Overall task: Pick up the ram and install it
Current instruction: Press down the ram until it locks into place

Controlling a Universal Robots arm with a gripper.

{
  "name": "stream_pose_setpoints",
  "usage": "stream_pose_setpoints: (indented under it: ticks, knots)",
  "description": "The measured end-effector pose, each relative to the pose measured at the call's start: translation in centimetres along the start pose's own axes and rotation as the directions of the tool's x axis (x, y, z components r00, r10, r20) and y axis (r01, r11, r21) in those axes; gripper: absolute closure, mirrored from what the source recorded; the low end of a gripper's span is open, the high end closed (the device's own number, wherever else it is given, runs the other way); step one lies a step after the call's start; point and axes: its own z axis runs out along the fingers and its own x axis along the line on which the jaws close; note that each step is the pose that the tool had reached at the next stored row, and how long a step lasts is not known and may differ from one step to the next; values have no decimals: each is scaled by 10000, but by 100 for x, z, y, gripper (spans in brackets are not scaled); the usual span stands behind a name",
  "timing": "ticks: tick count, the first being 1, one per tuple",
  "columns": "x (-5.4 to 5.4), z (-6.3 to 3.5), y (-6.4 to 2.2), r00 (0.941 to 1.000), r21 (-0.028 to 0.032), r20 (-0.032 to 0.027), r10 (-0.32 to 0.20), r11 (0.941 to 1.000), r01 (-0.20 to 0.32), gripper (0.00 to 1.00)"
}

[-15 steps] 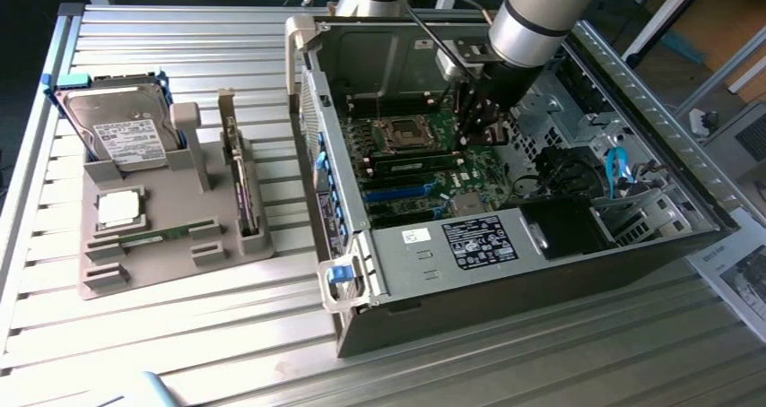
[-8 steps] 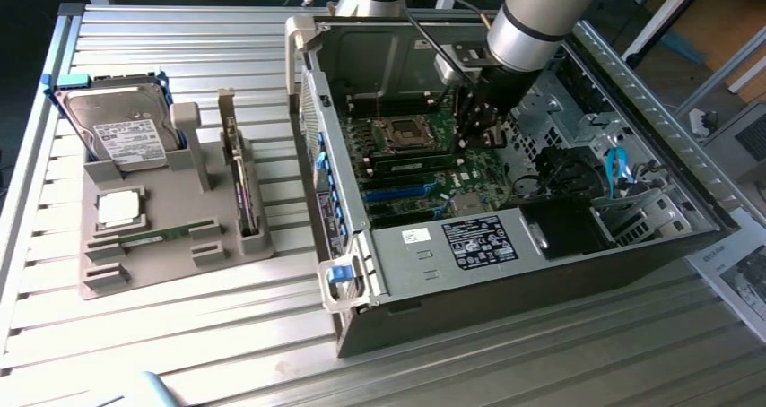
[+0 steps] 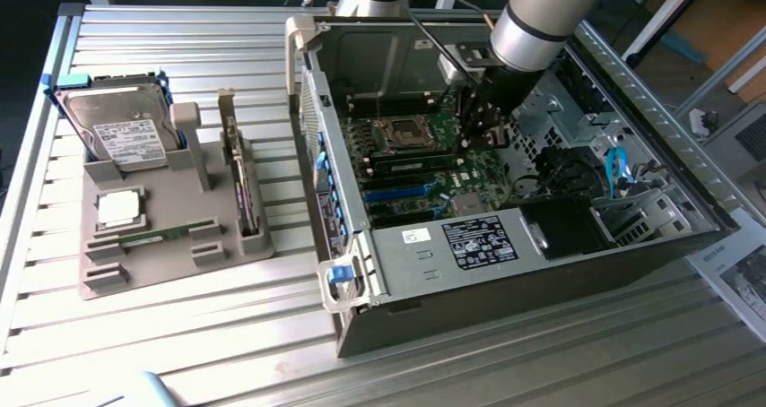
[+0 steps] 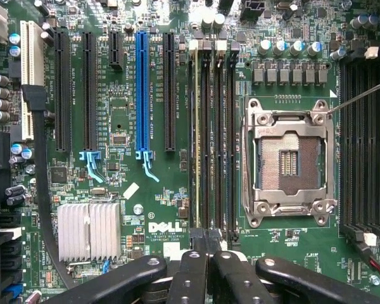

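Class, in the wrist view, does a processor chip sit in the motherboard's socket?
No, the socket lies empty, bare contacts showing inside its metal frame.

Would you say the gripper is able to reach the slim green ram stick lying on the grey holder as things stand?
Probably not directly: the gripper sits shut inside the open black computer case, whose wall stands between them. From above, the green ram stick lies uncovered.
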Motion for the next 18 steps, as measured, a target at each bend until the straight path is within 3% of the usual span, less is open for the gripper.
stream_pose_setpoints:
  ticks: [18]
  knots:
    - [20, 45, -2, 10000, 7, -2, -2, 10000, 2, 90]
